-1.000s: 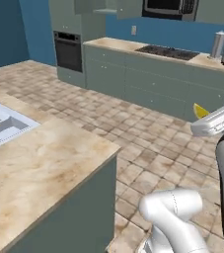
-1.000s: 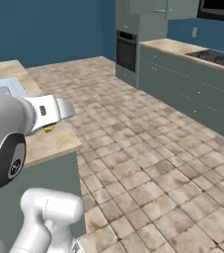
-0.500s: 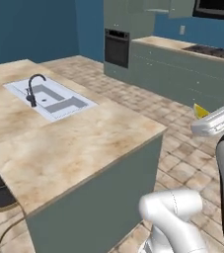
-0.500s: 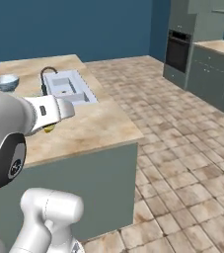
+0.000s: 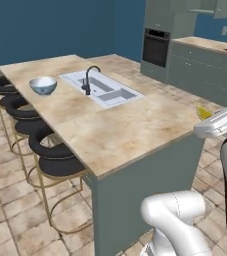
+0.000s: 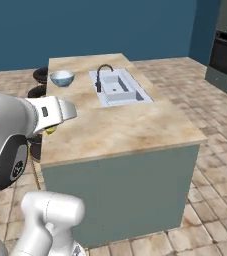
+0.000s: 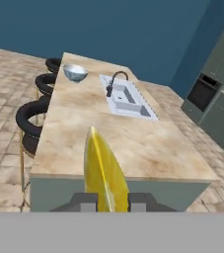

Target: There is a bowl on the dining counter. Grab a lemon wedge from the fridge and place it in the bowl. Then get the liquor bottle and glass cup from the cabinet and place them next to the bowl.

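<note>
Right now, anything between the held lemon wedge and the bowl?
Nothing visible. The gripper holds the lemon wedge at the near end of the dining counter; the bowl sits at the far end. The sink and faucet lie off to one side.

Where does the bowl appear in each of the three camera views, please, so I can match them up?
Left base view: the bowl sits upper left, on the counter's far end.
Right base view: upper left, left of the sink.
Hand view: upper left, above the held lemon wedge.
Shared landmark: the sink's black tap.

Marbled dining counter (image 5: 125, 127), glossy bowl (image 5: 43, 85).
</note>
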Robot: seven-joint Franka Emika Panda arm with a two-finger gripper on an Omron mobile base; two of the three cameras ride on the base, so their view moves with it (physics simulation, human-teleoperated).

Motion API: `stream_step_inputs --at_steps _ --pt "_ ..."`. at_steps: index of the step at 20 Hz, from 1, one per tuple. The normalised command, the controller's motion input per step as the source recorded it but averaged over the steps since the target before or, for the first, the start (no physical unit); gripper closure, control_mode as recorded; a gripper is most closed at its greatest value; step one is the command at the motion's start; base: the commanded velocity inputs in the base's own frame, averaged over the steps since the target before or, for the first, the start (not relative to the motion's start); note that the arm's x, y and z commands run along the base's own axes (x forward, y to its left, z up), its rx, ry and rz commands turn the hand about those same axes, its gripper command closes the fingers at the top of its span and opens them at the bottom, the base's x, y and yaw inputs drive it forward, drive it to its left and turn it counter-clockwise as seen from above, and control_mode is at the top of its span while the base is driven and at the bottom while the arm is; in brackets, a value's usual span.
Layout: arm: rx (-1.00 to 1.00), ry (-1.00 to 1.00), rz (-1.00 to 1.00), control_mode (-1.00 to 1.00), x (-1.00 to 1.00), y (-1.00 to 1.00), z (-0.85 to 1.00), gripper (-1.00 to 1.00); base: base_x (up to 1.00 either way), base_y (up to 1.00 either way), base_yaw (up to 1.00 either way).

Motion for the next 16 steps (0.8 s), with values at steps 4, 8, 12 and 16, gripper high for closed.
stream_step_inputs --at_steps 4,8,12,16 --pt "0.00 0.00 0.00 1.00 0.00 0.00 0.00 1.00 0.07 1.00 0.09" --pt "0.00 0.00 0.00 1.00 0.00 0.00 0.00 1.00 0.16 1.00 0.00" --pt "0.00 0.00 0.00 1.00 0.00 0.00 0.00 1.00 0.28 1.00 -0.01" --pt "0.00 0.00 0.00 1.00 0.00 0.00 0.00 1.00 0.48 1.00 -0.12"
